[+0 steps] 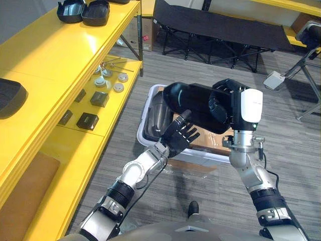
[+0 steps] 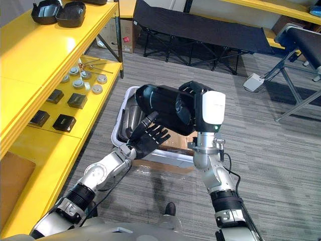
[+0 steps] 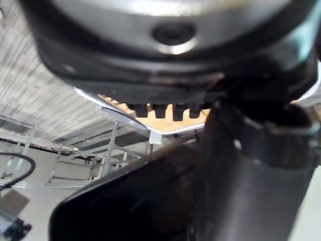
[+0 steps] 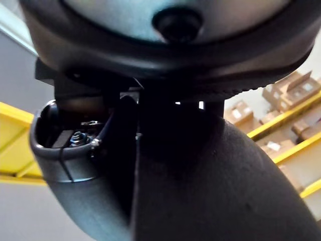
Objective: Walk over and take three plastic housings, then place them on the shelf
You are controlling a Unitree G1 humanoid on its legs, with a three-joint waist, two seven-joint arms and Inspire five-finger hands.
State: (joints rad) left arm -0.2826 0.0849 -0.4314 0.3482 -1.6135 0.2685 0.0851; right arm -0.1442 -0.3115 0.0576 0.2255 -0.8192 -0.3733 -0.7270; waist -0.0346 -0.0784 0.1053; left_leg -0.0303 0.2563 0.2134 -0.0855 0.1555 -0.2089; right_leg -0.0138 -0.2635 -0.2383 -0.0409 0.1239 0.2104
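Starting nearest the robot: what is the state of the left robot hand (image 1: 179, 136)?

— Released. Its fingers are straight and spread, reaching up beneath the plastic housing (image 1: 193, 100). One fingertip overlaps the housing's lower edge. Contact cannot be confirmed from where I stand.

And the right robot hand (image 1: 223, 108)?

— Grasping. Its fingers are clamped on the right end of the plastic housing. The part is black, glossy and elongated. It is held roughly level in the air, directly above the white bin (image 1: 142, 125).

What does the bin hold?

— The bin stands on the grey plank floor (image 1: 296, 150). A second housing (image 1: 158, 116), dark, lies inside against the bin's left wall. A brown panel (image 1: 213, 143) shows at the bin's near side, under the raised part.

What is to the robot's left?

— The yellow shelf (image 1: 50, 55) runs along that side, near the bin.
- Lower level: dark square blocks (image 1: 88, 120), with round metal parts (image 1: 111, 83) farther along.
- Upper level: a single black housing (image 1: 9, 98) at the near end, and a pair of housings (image 1: 83, 11) side by side at the far end.

And the farthest item?

— A black folding cot (image 1: 215, 25) stands on the floor beyond the bin, well apart from it.
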